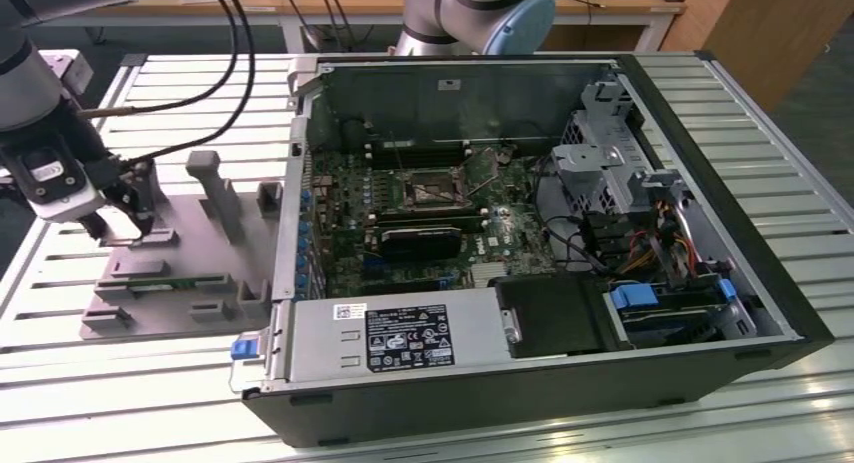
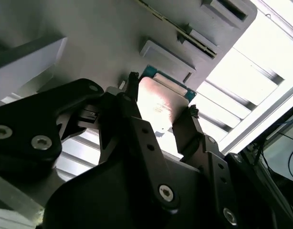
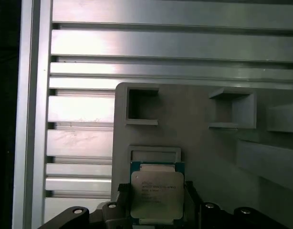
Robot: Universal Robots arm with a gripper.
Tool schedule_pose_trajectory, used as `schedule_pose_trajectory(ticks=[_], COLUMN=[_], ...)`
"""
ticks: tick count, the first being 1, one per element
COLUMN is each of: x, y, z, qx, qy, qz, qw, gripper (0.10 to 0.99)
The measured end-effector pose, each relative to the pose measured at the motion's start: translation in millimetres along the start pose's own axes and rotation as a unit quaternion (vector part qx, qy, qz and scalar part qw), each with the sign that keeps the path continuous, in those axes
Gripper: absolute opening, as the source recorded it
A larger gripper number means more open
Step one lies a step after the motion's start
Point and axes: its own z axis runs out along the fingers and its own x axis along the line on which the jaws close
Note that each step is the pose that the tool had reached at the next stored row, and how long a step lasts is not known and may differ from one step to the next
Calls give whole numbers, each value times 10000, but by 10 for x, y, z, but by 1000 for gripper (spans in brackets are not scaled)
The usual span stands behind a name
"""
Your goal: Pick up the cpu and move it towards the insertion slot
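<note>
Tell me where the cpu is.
The cpu is at the pincer over the grey holder, at the exterior view's left, outside the case; both wrist views show it.

Shiny silver metal-topped cpu, matt grey plastic fixture, smooth ribbed metal table

Glare whitens the cpu top in the second wrist view, my gripper covers it at the exterior view's left and hides one edge in the first wrist view, and the insertion slot looks too small to make out its contacts.
</note>
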Motion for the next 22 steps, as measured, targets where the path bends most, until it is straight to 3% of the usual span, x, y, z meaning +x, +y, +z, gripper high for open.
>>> schedule_pose_trajectory(ticks=[22], x=[-8], y=[33], z=[-842], qx=[0], qy=[-22], qz=[-1], qw=[10000], gripper=[537])
